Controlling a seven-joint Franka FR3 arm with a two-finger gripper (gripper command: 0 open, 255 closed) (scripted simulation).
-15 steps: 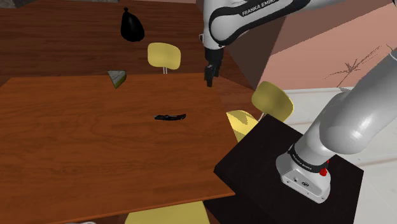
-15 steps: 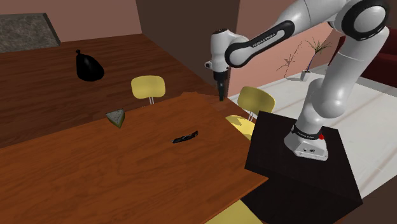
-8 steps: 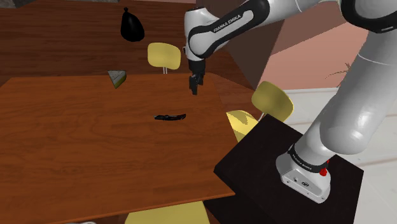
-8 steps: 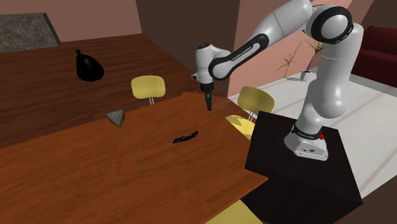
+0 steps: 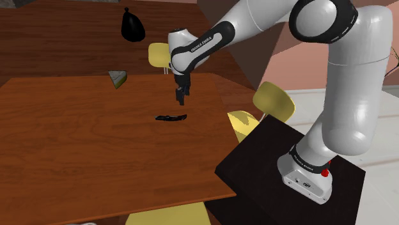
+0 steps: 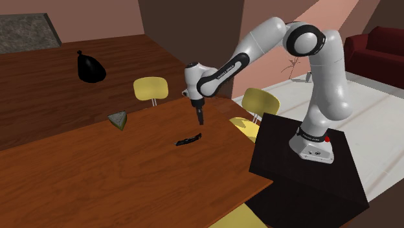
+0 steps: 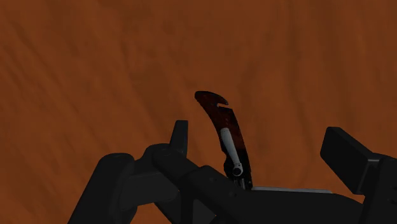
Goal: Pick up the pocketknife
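Here, end effector (image 5: 181, 98) near pocketknife (image 5: 171, 117), black from shoulder view, reddish from wrist

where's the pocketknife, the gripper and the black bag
pocketknife (image 5: 171, 117): shoulder view, middle of its dark body.
gripper (image 5: 181, 100): shoulder view, midway between its fingertips.
black bag (image 5: 132, 29): shoulder view, middle of its rounded body.

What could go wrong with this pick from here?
1. The pocketknife lies flat and thin on the table, so the open pincer may strike the tabletop or close above the knife.
2. The knife is curved, so it might twist or slip out as the pincer shuts.
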